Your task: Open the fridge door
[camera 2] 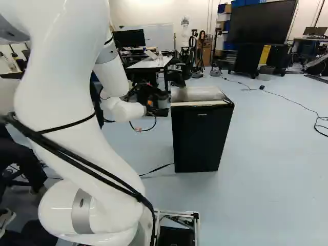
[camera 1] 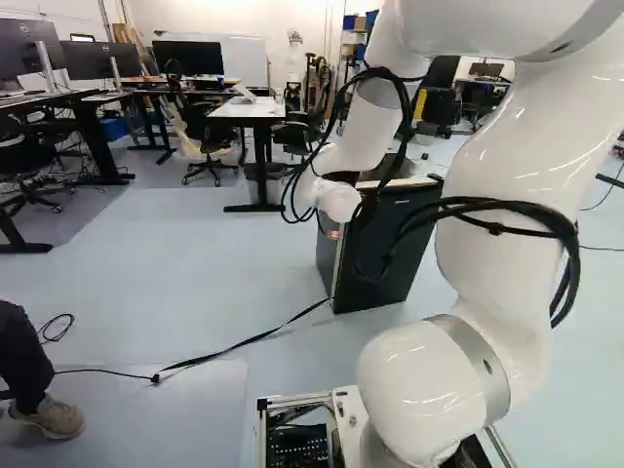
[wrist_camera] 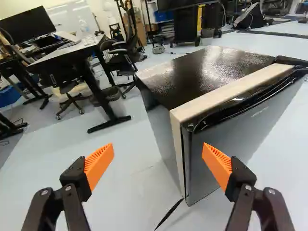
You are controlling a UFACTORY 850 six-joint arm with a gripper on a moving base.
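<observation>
While the fridge was seen standing ahead of the gripper, its door apparently closed, the fingers were spread wide and nothing was gripped; the approach was judged to be in hand, and the door's near edge needed to be reached and hooked before any pull was made

Fridge upright | door seemingly closed | hand near it

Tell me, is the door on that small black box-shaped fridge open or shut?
Shut: the flat dark door sits flush along the pale beige strip edging the fridge, with no gap showing.
</observation>
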